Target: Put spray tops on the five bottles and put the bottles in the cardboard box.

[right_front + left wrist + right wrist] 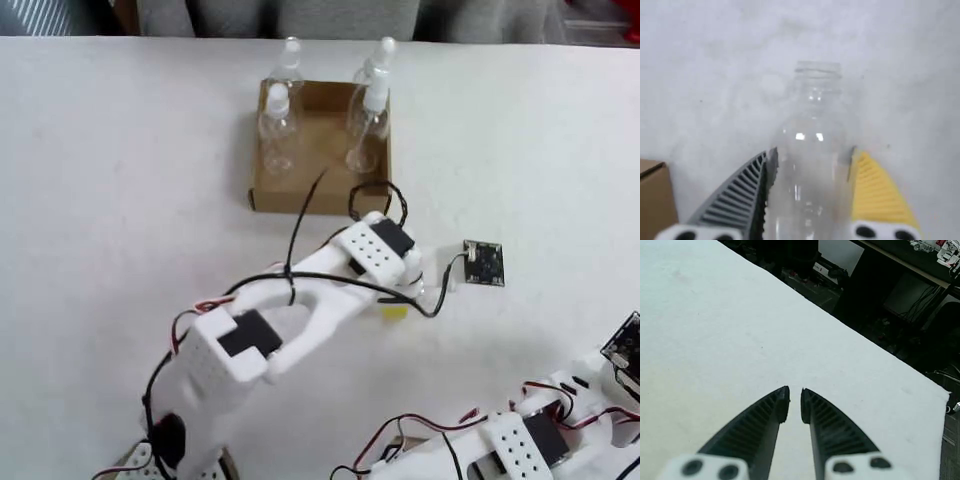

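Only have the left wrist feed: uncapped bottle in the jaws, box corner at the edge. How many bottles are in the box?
Observer: Four bottles, each with a spray top, stand in the cardboard box.
Operator: Where's the right arm?
Observer: The right gripper hangs over the white table, at the near right of the high view, well away from the box.
Operator: Holding anything?
Observer: Nothing; its jaws are all but closed.

A small circuit board (pixel 484 264) is mounted on the left arm, above the white table (pixel 120 200) (dark-faced).
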### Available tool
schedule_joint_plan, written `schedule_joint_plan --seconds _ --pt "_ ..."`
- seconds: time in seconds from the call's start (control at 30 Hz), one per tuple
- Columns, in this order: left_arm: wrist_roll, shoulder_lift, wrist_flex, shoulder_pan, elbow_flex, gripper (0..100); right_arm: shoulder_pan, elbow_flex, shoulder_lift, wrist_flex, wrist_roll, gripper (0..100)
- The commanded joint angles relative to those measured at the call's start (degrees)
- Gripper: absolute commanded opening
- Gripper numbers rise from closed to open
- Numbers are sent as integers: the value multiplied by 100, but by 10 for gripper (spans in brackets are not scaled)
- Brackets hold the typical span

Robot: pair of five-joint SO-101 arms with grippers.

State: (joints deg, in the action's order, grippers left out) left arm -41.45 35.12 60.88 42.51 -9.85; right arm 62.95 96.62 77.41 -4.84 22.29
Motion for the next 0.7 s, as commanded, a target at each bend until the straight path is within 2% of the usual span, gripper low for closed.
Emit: schedule_joint_plan --seconds 0.0,0.2,0.27,0.47,0.67 --pt "202 -13 404 -92 -316 87 4 53 22 84 44 27" --pt "1512 -936 853 -295 -255 87 -4 53 22 92 44 27" --pt "1741 -1393 914 -462 -88 87 -66 53 22 84 53 27" --pt "1811 -3011 888 -1147 1002 87 -242 53 -13 84 53 27" --pt "1864 -5182 642 -2105 2699 90 -576 53 -4 -22 53 27"
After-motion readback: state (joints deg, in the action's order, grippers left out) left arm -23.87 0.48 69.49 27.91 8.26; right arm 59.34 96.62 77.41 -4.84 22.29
